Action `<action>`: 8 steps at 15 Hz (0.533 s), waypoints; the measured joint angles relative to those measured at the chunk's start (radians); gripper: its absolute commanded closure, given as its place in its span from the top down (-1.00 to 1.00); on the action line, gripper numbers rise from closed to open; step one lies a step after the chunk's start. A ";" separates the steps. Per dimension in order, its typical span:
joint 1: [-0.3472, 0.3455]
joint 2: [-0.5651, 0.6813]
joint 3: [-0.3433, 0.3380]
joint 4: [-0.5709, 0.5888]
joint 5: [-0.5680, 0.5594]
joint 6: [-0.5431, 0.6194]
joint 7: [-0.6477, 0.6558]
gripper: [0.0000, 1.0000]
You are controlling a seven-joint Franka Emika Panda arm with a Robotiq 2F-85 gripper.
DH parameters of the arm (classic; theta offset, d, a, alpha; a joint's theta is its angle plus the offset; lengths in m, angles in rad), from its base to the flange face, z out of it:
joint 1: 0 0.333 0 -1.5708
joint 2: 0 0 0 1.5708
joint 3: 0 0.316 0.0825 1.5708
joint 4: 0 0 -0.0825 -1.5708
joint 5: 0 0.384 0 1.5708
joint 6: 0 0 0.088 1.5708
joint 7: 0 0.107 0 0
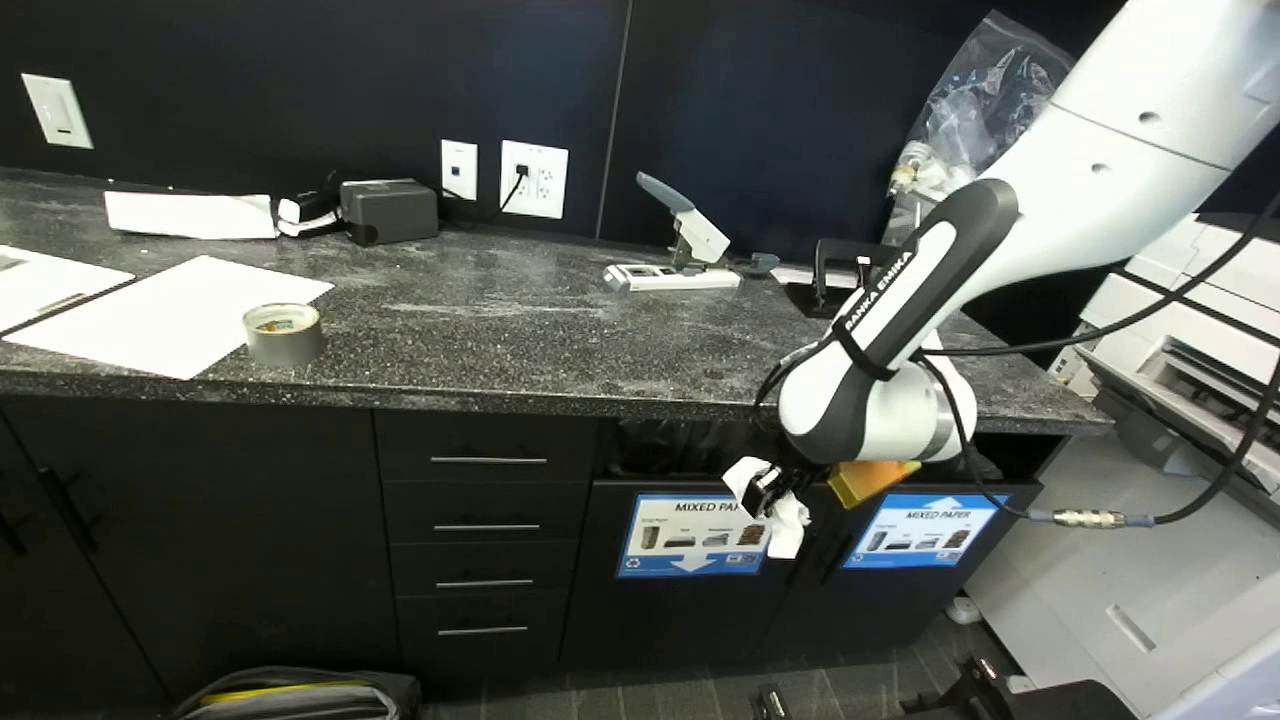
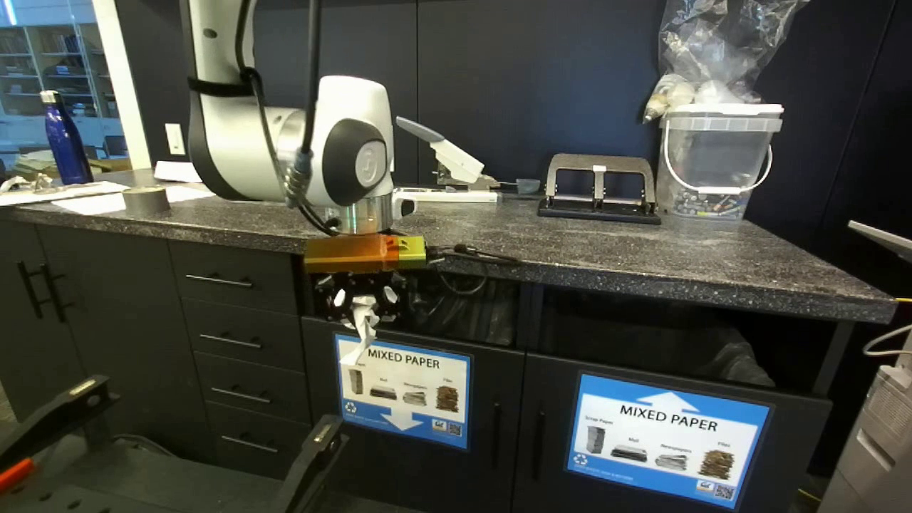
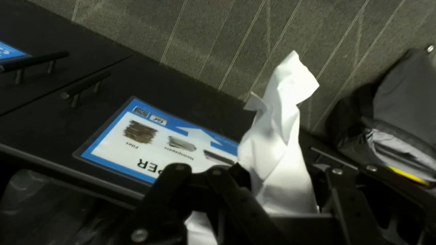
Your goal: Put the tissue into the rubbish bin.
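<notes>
The tissue is a crumpled white sheet (image 1: 789, 525) held at my gripper (image 1: 768, 490). It also shows in an exterior view (image 2: 365, 324) and stands up large in the wrist view (image 3: 284, 153). The gripper (image 3: 282, 183) appears shut on it, with tissue sticking out on both sides; the pinched part is hidden. The rubbish bin is a black cabinet unit (image 2: 420, 474) with a "MIXED PAPER" sign and an open slot lined with a dark bag (image 2: 463, 306). The gripper is just in front of this slot, below the counter edge; the tissue hangs before the front panel and sign.
The counter (image 1: 520, 350) juts out above the slot. A second slotted door with a sign (image 2: 670, 434) adjoins. A stapler (image 1: 690, 250), hole punch (image 2: 598, 189), bucket (image 2: 719, 157) and tape roll (image 1: 283, 335) stand on the counter. A dark bag (image 1: 300, 695) lies on the floor.
</notes>
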 measured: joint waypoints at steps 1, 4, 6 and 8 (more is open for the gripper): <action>-0.017 0.024 0.000 -0.002 -0.004 0.079 0.003 -0.74; -0.060 0.112 -0.002 0.000 -0.032 0.308 0.033 -0.75; -0.063 0.183 -0.025 0.010 -0.051 0.453 0.065 -0.74; -0.057 0.249 -0.049 0.032 -0.059 0.566 0.092 -0.74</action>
